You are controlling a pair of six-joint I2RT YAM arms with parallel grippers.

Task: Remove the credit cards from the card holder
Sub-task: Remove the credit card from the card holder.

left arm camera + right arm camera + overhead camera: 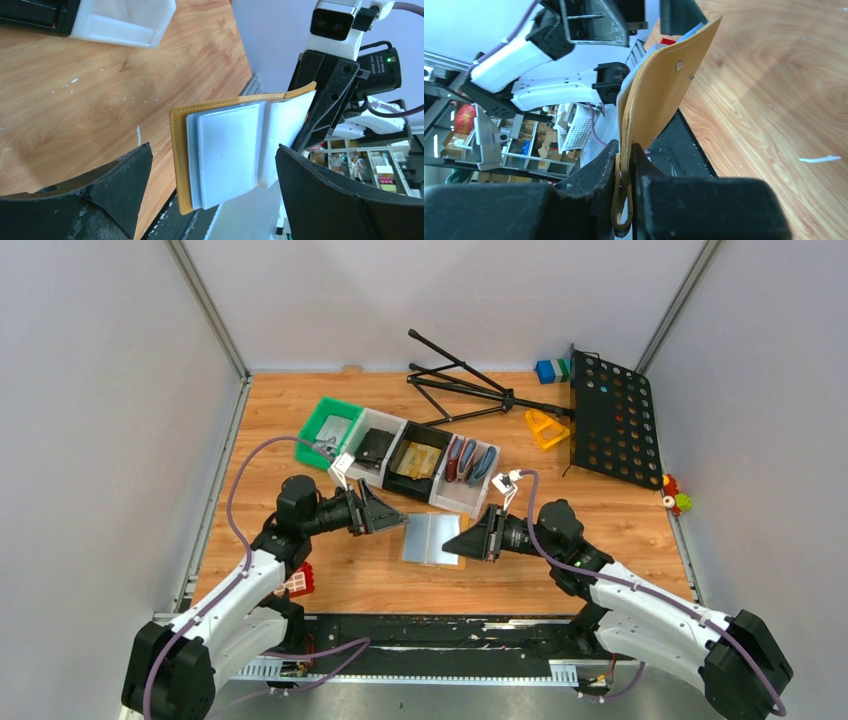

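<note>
Card holder held open!
Right claw pinches its edge just before the bin row; left claw gapes wide. Best slip one finger squarely into a pocket.

The left arm rises from its base at the lower left, bent at the elbow, with the wrist turned inward so the left tool points right. Its jaws stand wide apart and grip nothing. The right arm mirrors it from the lower right, forearm stretched low and the right tool pointing left. Its jaws are pinched tight on one edge of the holder, which lies spread open. The two tools face each other, tips near, with the holder between them.
</note>
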